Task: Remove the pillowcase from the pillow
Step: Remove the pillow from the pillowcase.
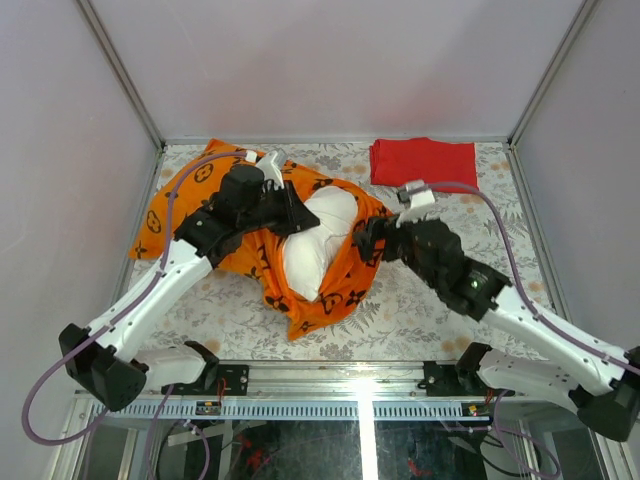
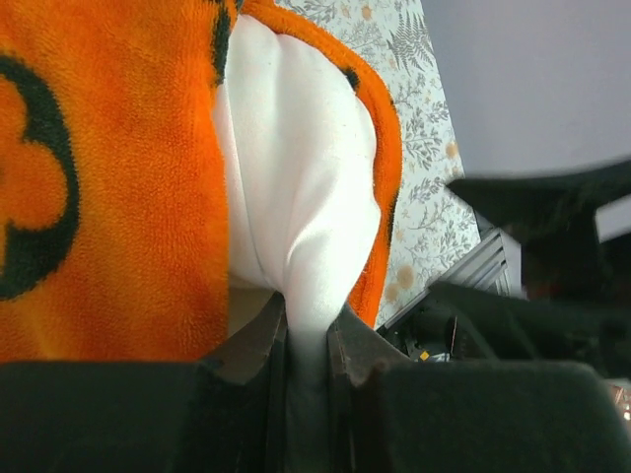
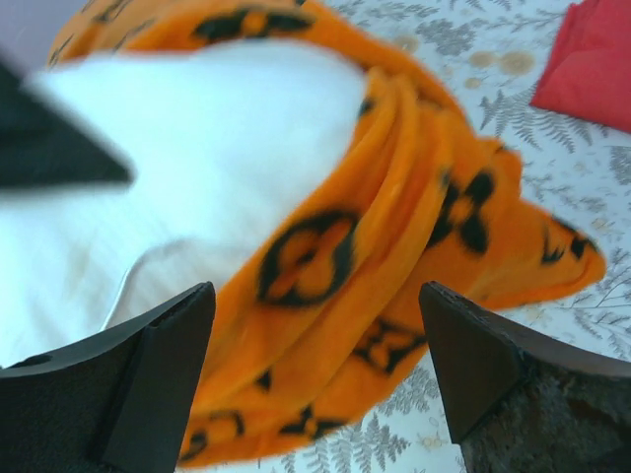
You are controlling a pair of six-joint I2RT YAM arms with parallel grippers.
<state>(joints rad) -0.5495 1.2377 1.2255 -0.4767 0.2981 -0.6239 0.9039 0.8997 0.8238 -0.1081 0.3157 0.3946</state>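
The white pillow (image 1: 315,245) is held up over mid-table, partly bared, with the orange pillowcase (image 1: 195,195) bunched around it and spread to the left. My left gripper (image 1: 293,215) is shut on a pinch of the pillow's white fabric (image 2: 306,236); orange pillowcase (image 2: 108,197) fills the left of that view. At the pillow's right side my right gripper (image 1: 362,240) stands open, its fingers (image 3: 158,365) wide apart. Rumpled pillowcase folds (image 3: 394,246) lie between and beyond them, beside the pillow (image 3: 197,148).
A folded red cloth (image 1: 423,162) lies at the back right, also seen as a red cloth (image 3: 592,59) in the right wrist view. A floral table covering (image 1: 420,310) spreads under everything. Grey walls enclose three sides; a metal rail (image 1: 350,380) runs along the front.
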